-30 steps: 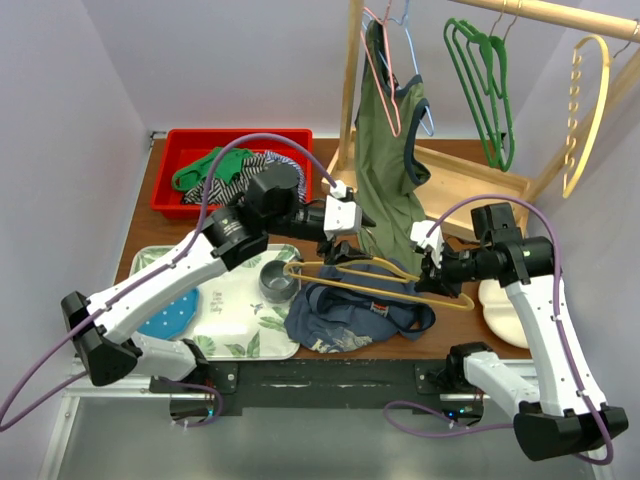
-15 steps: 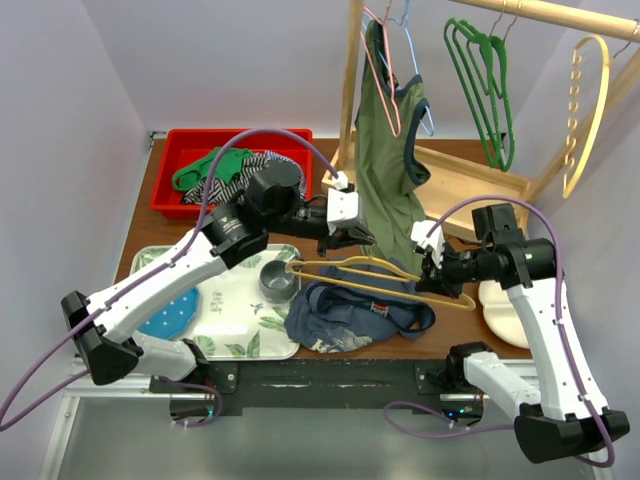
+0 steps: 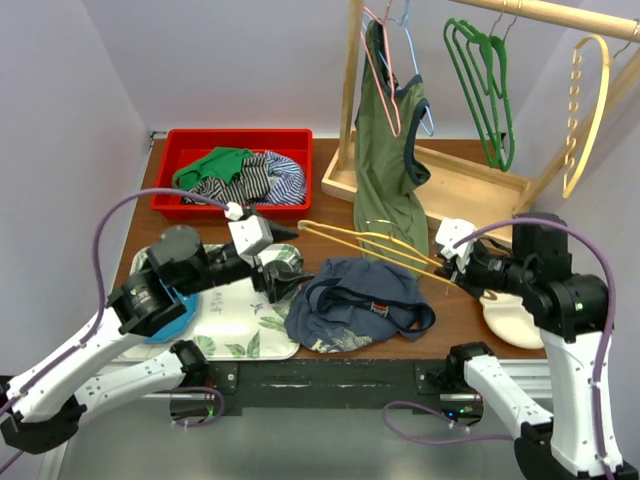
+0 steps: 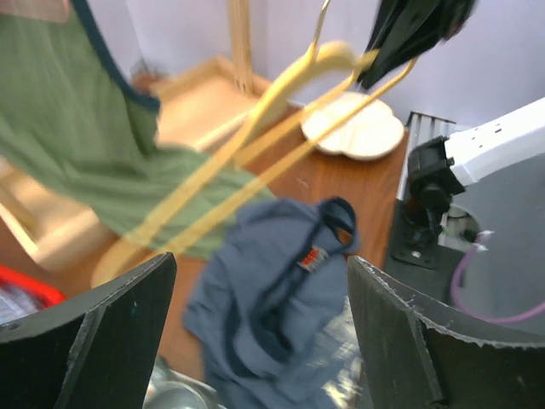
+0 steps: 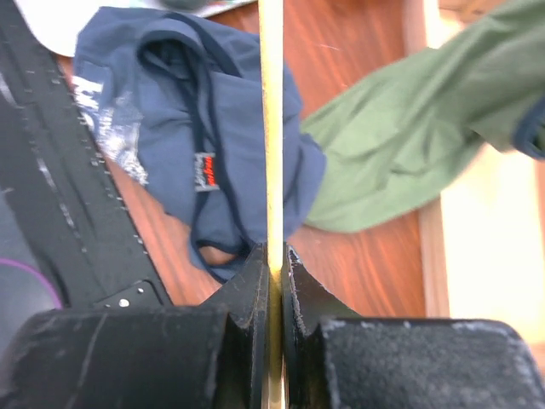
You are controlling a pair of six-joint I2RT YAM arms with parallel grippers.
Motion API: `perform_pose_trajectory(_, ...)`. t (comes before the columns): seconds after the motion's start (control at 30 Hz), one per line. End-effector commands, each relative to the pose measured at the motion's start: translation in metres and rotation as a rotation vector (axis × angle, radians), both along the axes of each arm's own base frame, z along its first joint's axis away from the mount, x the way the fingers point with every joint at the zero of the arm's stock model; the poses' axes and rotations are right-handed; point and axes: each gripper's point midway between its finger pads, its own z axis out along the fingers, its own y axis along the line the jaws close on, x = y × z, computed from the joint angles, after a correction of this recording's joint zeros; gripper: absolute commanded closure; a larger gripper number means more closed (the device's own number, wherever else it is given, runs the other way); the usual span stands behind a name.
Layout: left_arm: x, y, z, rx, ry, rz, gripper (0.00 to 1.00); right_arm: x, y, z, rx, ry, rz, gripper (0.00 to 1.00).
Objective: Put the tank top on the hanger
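Note:
The navy-blue tank top [image 3: 360,305] lies crumpled on the table near the front edge. The mustard-yellow hanger [image 3: 370,245] slants in the air above it, running from near the middle down to my right gripper [image 3: 452,278]. In the right wrist view that gripper [image 5: 273,256] is shut on the hanger's thin bar [image 5: 272,128], with the tank top [image 5: 196,153] below. My left gripper [image 3: 290,272] hovers left of the tank top, over the tray, and holds nothing. Its jaws [image 4: 260,260] stand wide open, and between them show the tank top [image 4: 272,298] and the hanger [image 4: 255,145].
A red bin [image 3: 175,200] of clothes stands at the back left, a leaf-print tray [image 3: 230,335] at the front left. The wooden rack [image 3: 352,90] carries an olive-green top [image 3: 385,170], green hangers [image 3: 485,90] and a holed yellow hanger [image 3: 585,110]. A white dish [image 3: 505,320] lies at the right.
My left gripper let go of the hanger, opened and pulled back toward the near left. The right gripper drew slightly right, and the hanger now hangs from it alone.

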Motion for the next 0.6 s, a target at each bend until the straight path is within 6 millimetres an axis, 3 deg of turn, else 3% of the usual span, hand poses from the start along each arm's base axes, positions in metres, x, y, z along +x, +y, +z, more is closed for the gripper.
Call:
perform_pose_trajectory(0.0, 0.006, -0.003, -0.096, 0.006, 0.420, 0.148, 0.15, -0.033, -0.034, -0.029, -0.127, 0.150, -0.146, 1.00)
perform_pose_trajectory(0.17, -0.004, -0.023, -0.150, 0.057, 0.605, 0.223, 0.20, -0.033, -0.038, -0.020, -0.113, 0.119, -0.187, 1.00)
perform_pose_trajectory(0.23, 0.005, -0.027, -0.157, 0.093, 0.593, 0.301, 0.20, -0.034, -0.034, -0.016, -0.088, 0.118, -0.181, 1.00)
perform_pose_trajectory(0.27, 0.008, -0.028, -0.180, 0.175, 0.632, 0.351, 0.21, -0.033, -0.033, -0.014, -0.085, 0.113, -0.178, 1.00)
perform_pose_trajectory(0.33, 0.022, -0.029, -0.181, 0.224, 0.614, 0.432, 0.30, -0.032, -0.040, -0.011, -0.110, 0.096, -0.206, 1.00)
perform_pose_trajectory(0.37, 0.024, -0.026, -0.199, 0.303, 0.633, 0.481, 0.30, -0.029, -0.052, -0.008, -0.163, 0.062, -0.251, 1.00)
perform_pose_trajectory(0.47, 0.034, -0.029, -0.205, 0.338, 0.604, 0.539, 0.33, -0.032, -0.068, -0.001, -0.228, -0.008, -0.296, 1.00)
perform_pose_trajectory(0.57, 0.042, -0.028, -0.212, 0.368, 0.589, 0.587, 0.37, -0.039, -0.063, -0.008, -0.201, 0.011, -0.282, 1.00)
